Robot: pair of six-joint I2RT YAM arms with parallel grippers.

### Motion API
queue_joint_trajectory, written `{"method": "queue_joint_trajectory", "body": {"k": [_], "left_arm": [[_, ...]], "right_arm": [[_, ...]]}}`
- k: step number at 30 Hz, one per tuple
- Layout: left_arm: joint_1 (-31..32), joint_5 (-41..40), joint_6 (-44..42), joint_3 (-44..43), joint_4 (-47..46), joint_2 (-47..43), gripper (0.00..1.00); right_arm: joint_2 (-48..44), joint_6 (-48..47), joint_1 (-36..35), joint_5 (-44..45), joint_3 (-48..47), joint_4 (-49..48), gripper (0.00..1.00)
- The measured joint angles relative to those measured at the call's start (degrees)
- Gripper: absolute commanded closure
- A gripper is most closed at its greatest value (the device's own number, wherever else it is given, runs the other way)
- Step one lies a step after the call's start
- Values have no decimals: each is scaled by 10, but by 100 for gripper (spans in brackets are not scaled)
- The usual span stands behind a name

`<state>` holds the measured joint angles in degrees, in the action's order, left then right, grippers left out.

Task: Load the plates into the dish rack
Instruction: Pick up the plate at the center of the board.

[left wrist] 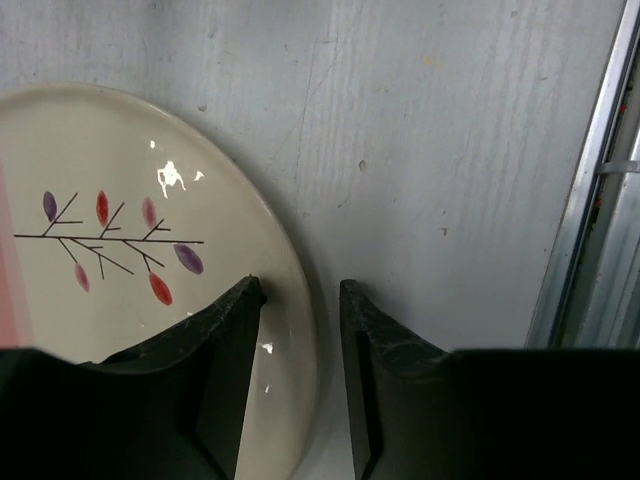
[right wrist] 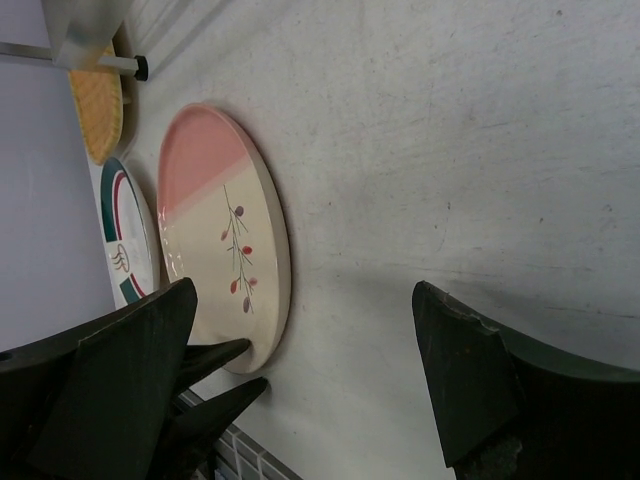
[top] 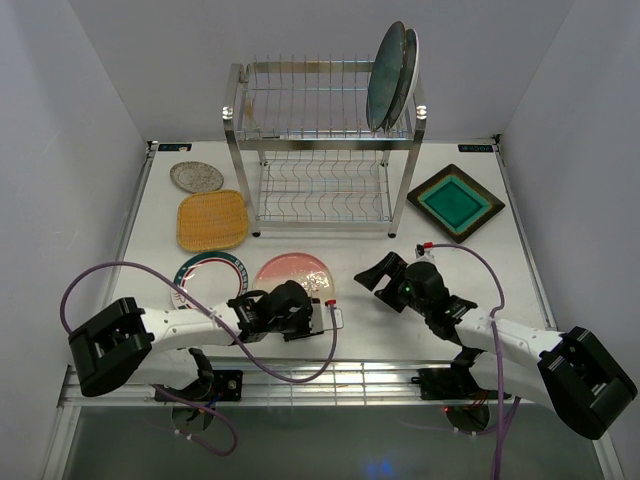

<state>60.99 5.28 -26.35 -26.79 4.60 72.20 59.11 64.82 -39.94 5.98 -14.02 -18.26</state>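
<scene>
Fingers [left wrist: 225,350] of left gripper [left wrist: 298,292] parted, straddling rim of pink-cream plate [top: 292,272], not clamped on it. Right gripper [right wrist: 300,300] spread wide, holding nothing. Scuffed white table [top: 350,250], plain white walls [top: 70,120] around it. Plate lies flat, near centre, in front of dish rack [top: 322,150]; pink half toward rack, cream half toward arms. Left arm low, reaching right; right arm low, reaching left, near plate.
</scene>
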Motion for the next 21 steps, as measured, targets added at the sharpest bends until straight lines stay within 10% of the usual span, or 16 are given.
{"method": "queue_joint_trajectory", "body": {"k": [7, 21], "left_arm": [[5, -28, 3, -10, -1, 13, 46], [19, -71, -7, -30, -22, 54, 69]], "right_arm": [[26, 8, -9, -2, -19, 1, 5], [29, 8, -14, -1, -22, 1, 6]]}}
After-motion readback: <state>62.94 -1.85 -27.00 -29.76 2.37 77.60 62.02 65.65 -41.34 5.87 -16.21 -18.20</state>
